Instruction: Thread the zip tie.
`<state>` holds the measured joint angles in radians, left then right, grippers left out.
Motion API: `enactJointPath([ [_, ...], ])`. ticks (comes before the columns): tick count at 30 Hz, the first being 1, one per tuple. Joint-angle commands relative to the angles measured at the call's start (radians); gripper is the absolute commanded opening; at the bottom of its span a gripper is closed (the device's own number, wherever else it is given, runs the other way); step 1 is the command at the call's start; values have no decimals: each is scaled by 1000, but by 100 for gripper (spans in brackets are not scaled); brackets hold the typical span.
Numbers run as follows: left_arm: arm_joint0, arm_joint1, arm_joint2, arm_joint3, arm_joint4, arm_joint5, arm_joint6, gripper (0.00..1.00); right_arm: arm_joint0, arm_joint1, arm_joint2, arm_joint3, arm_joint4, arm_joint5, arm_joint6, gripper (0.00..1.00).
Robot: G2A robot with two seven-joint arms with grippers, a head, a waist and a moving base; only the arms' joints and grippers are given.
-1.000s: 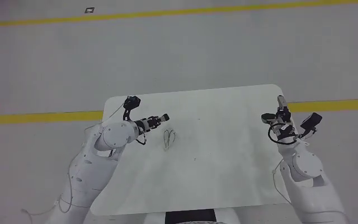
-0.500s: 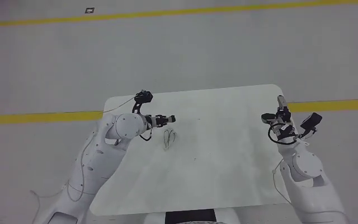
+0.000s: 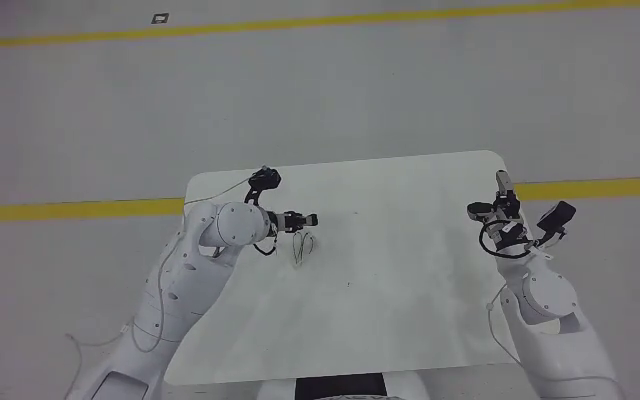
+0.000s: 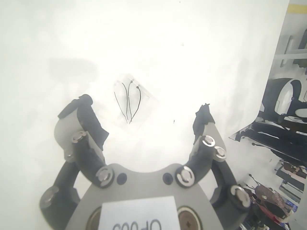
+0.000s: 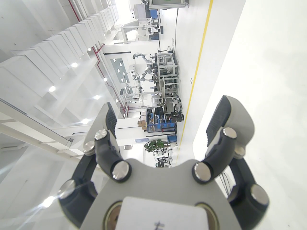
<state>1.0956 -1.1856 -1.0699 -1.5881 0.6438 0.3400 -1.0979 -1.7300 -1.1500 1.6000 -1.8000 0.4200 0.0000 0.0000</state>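
Note:
Thin black zip ties (image 3: pixel 302 248) lie in a clear bag on the white table (image 3: pixel 400 290), left of its middle. In the left wrist view the zip ties (image 4: pixel 128 104) sit just beyond my open fingers. My left gripper (image 3: pixel 312 219) hovers a little behind the ties, open and empty; its own view shows the left gripper (image 4: pixel 144 107) with wide-spread jaws. At the table's right edge my right gripper (image 3: pixel 502 181) points away from the table. The right wrist view has the right gripper (image 5: pixel 168 116) open with nothing between its fingers.
The table's edge (image 4: pixel 275 56) runs close to the right arm, with floor and a yellow line (image 3: pixel 90 209) beyond. White tabletop stretches between the ties and the right arm.
My left arm has swung toward the table's middle, bringing its gripper from left of the zip ties to just behind them. The right arm has stayed still.

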Motion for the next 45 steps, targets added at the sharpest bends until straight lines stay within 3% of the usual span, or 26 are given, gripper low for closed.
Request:
enactJointPath([
  [1,0,-1,7,-3,0,0,-1,100,0,0,0,0,0,0,0,100],
  [4,-24,-12,49,25,22,0,-22,100,0,0,0,0,0,0,0,100],
  [7,-72,-32,89,81,38,0,-96,100,0,0,0,0,0,0,0,100],
  [10,-123,-61,123,149,62,0,-148,100,0,0,0,0,0,0,0,100],
  [13,-149,-92,131,195,72,0,-148,100,0,0,0,0,0,0,0,100],
  [21,-151,-94,131,193,77,0,-142,100,0,0,0,0,0,0,0,100],
  [24,-136,-93,138,193,87,0,-129,100,0,0,0,0,0,0,0,100],
  [29,-119,-90,128,177,119,0,-203,100,0,0,0,0,0,0,0,100],
  [33,-105,-94,89,159,167,0,-252,100,0,0,0,0,0,0,0,100],
  [45,-102,-96,85,149,181,0,-256,100,0,0,0,0,0,0,0,100],
])
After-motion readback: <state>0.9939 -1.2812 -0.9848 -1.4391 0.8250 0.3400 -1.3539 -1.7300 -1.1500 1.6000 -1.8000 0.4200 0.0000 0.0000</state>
